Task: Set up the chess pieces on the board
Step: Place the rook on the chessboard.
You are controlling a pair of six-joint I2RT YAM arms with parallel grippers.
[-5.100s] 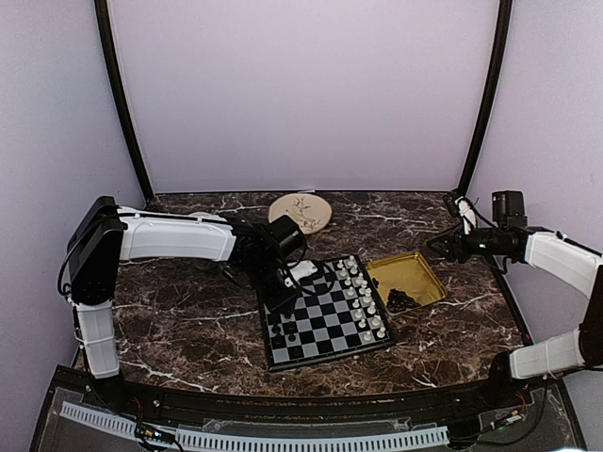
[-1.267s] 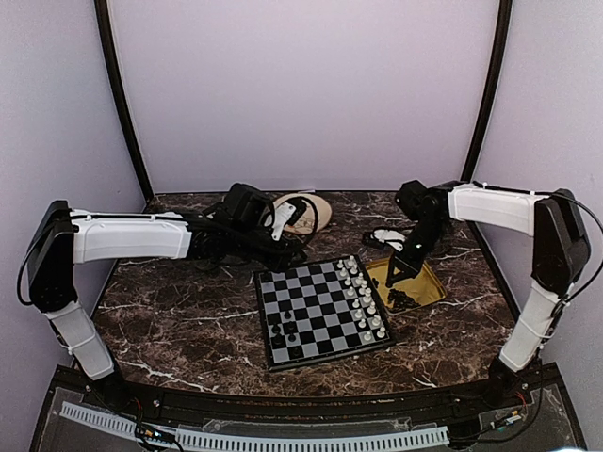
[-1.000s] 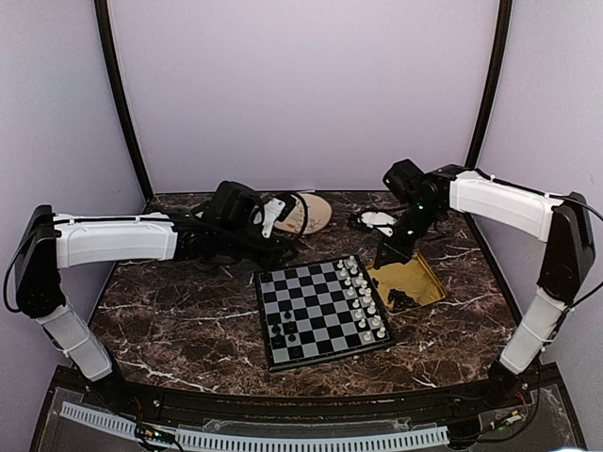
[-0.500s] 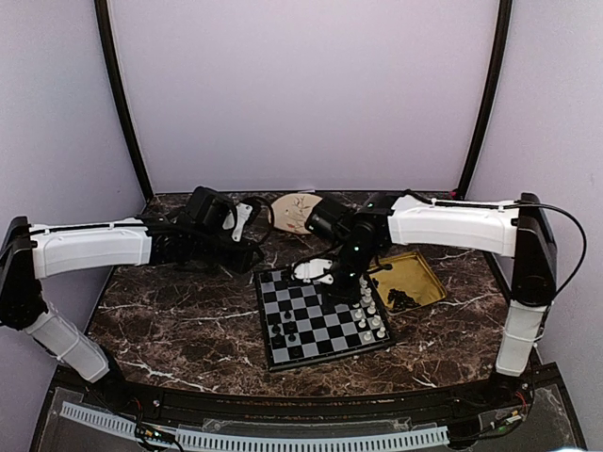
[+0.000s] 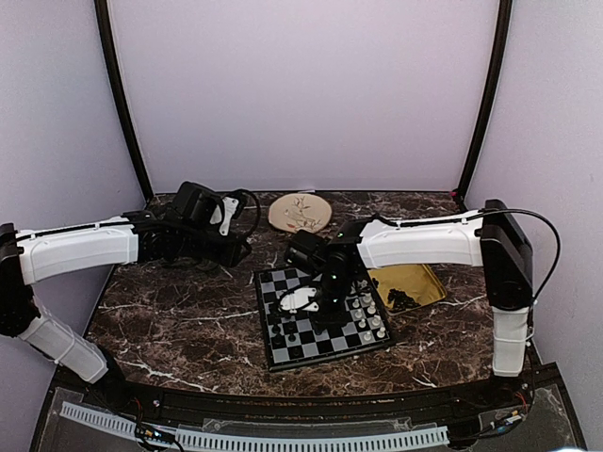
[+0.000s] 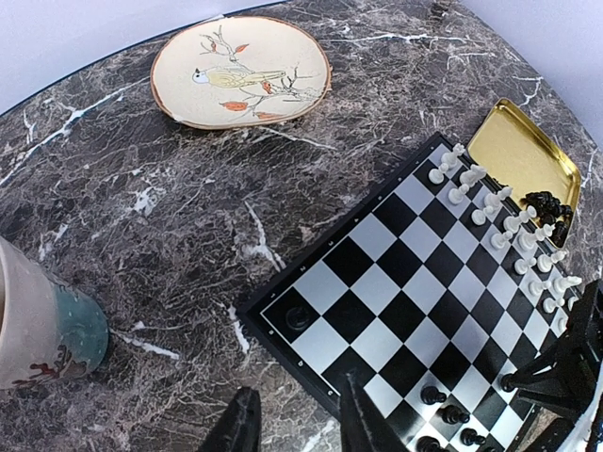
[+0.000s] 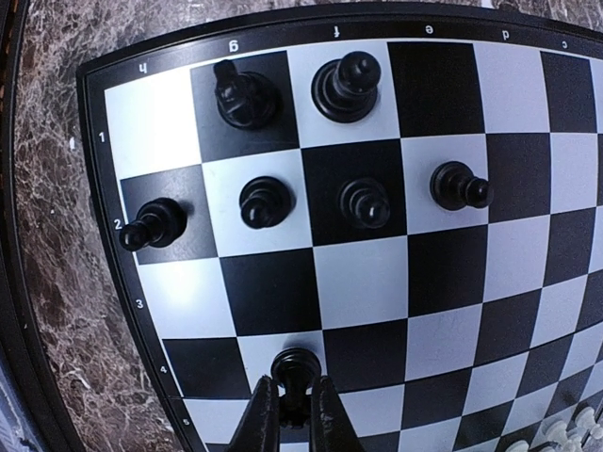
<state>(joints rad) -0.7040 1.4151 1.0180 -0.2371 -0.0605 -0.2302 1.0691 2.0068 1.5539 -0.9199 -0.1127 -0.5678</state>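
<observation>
The board lies mid-table, white pieces along its right side. Several black chess pieces stand in its two rows at one end, and one more on a corner square. My right gripper is shut on a black piece, held upright just over a light square a couple of rows from those pieces. In the top view the right gripper hangs over the board's left half. My left gripper is open and holds nothing, off the board's far-left corner, and in the top view this left gripper hovers over the table.
A yellow tray right of the board holds a heap of black pieces. A painted plate lies behind the board. A pale ceramic cup stands on the table left of the board. Dark posts and walls close in the table.
My right arm swung from the yellow tray leftward over the board, carrying a black piece. My left arm drew back to the left, away from the board.
</observation>
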